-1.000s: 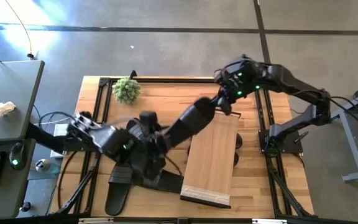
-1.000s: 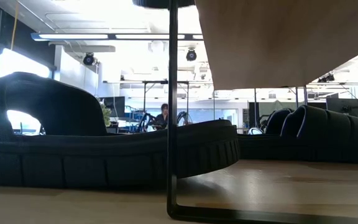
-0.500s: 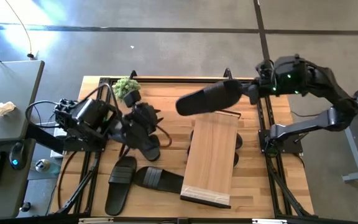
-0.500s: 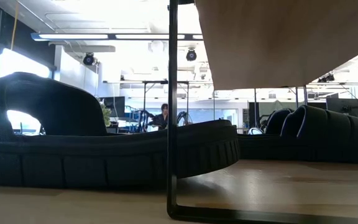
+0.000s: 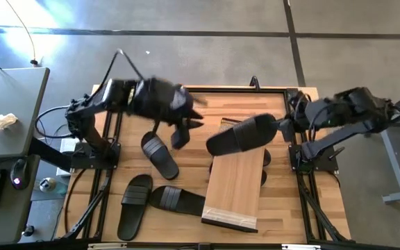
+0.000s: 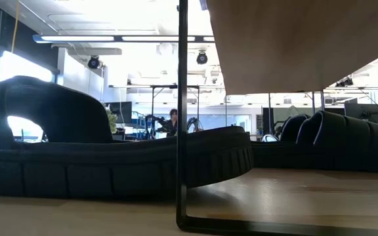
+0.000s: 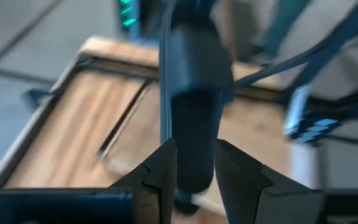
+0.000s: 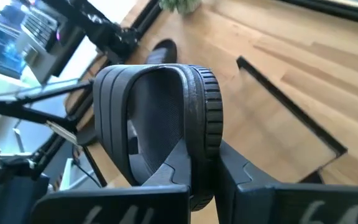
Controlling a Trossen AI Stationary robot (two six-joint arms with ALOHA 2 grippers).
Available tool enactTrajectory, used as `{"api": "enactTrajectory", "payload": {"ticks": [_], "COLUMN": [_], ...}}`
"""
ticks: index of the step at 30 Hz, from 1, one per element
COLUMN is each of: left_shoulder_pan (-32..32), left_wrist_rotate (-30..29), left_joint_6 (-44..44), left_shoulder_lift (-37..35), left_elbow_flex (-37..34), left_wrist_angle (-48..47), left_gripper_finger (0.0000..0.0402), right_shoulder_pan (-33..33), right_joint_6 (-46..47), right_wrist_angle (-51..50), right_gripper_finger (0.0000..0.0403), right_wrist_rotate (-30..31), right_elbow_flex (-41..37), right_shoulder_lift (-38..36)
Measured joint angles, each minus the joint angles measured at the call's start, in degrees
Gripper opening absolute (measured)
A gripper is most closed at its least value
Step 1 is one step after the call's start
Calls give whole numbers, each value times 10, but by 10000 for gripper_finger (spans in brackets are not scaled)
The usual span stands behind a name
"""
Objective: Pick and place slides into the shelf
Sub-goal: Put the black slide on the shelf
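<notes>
My right gripper (image 5: 282, 129) is shut on a black slide (image 5: 243, 135), which hangs above the far end of the light-wood shelf (image 5: 236, 182). My left gripper (image 5: 186, 133) hovers open over the table's far middle, short of that slide's free end (image 7: 193, 177), which the left wrist view shows in line with the gap between its fingers. Three more slides (image 5: 160, 154) (image 5: 136, 205) (image 5: 178, 200) lie flat on the table on the left. Two slides (image 6: 333, 141) sit under the shelf. My right gripper pinches the sole's end (image 8: 199, 184) between its two fingers. It comes from the table's right side, slanting down, roughly along the slide. The slide is lifted clear and held sole down, strap arch (image 8: 143, 118) facing the wrist camera, reaching toward the left.
A black frame (image 5: 287, 92) rims the table. A small green plant (image 8: 179, 5) stands at the far left. In the low view a slide (image 6: 77, 154) and the shelf's dark leg (image 6: 182, 131) fill the foreground. A person (image 6: 172, 122) sits far behind.
My right gripper has drawn back toward the table's right edge with the slide, which has swung from over the table's middle to the shelf's far end. My left gripper has risen and moved toward the far edge, rolling, and has left a slide lying at the left middle.
</notes>
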Motion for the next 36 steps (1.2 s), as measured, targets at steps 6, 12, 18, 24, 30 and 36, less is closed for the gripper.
{"api": "enactTrajectory", "payload": {"ticks": [6,12,18,24,30,36], "left_shoulder_pan": [90,143,145,145,144,153], "left_wrist_rotate": [152,234,329,516,559,559], "left_joint_6": [11,19,62,106,140,146], "left_shoulder_lift": [9,33,60,84,84,76], "left_elbow_flex": [1,0,0,0,0,0], "left_wrist_angle": [49,38,34,40,40,18], "left_gripper_finger": [83,75,66,55,44,35], "right_shoulder_pan": [106,213,302,375,400,393], "right_joint_6": [102,216,349,511,599,614], "right_wrist_angle": [-31,-39,-14,3,34,79], "right_gripper_finger": [5,5,5,5,5,5], "right_wrist_rotate": [43,67,119,215,250,299], "right_elbow_flex": [0,0,0,0,0,0], "right_shoulder_lift": [30,77,118,159,212,254]}}
